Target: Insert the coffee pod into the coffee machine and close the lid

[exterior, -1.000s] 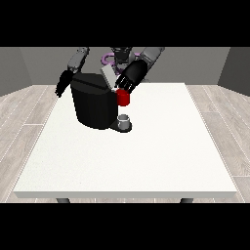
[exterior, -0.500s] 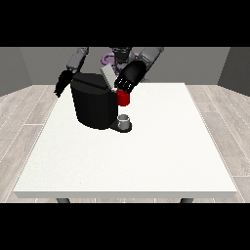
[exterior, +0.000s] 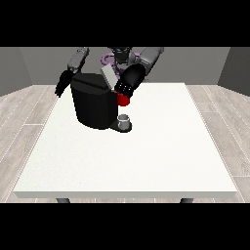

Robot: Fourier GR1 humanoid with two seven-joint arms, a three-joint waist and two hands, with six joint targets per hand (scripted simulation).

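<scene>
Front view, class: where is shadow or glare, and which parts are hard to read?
Front view: even light, no glare on the white table; the black coffee machine and the hand at the view's right merge, both dark; only faint shading under the machine.

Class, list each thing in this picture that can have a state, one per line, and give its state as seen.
Coffee machine: upright on the table, grey lid raised.
Red thing at the machine: at the machine's front, under the robot hand.
Robot hand at the view's right: at the lid.
Robot hand at the view's left: hanging beside the machine.
Grey thing: on the machine's base.
</scene>
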